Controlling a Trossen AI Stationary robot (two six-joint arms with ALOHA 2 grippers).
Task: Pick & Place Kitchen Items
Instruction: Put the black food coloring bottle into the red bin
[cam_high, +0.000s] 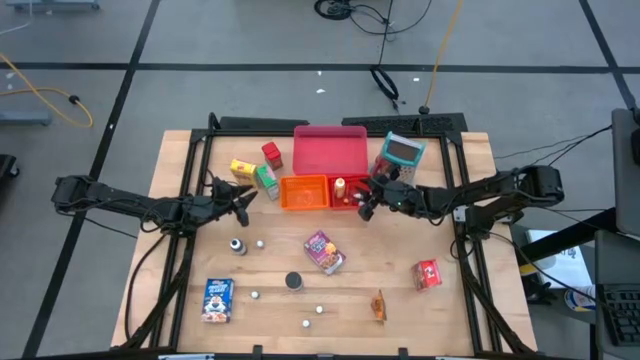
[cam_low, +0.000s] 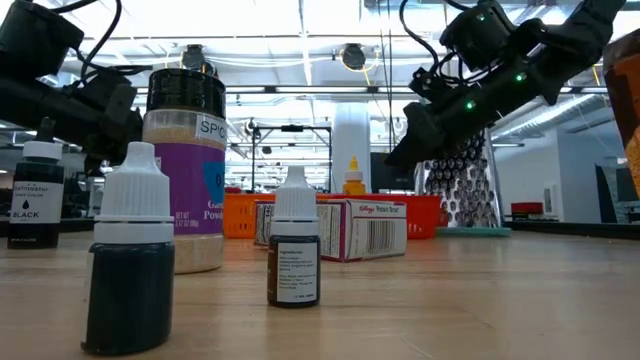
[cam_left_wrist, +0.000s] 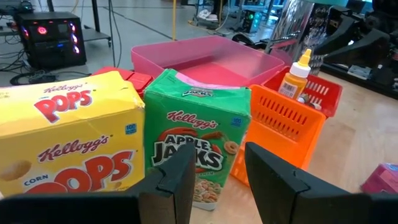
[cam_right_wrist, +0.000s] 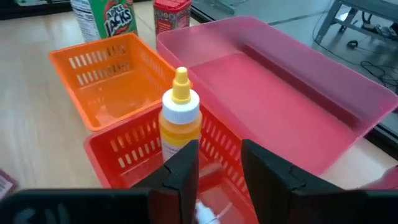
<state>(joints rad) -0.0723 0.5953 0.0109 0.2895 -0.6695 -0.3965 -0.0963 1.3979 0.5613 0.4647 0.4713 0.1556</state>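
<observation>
The yellow squeeze bottle (cam_right_wrist: 180, 118) stands upright, nozzle up, in the red bin (cam_right_wrist: 124, 155); the right gripper (cam_right_wrist: 214, 165) hovers open above it. The left gripper (cam_left_wrist: 217, 177), open, faces the upright Apple Jacks box (cam_left_wrist: 199, 140).

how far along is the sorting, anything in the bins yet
Early. Done: one yellow-capped bottle stands in the red bin; the orange bin looks empty. In hand: nothing; the right gripper is open above the red bin, the left gripper open facing the green Apple Jacks box. Left: the blue box, purple packet, red packet and small bottles lie loose.
</observation>
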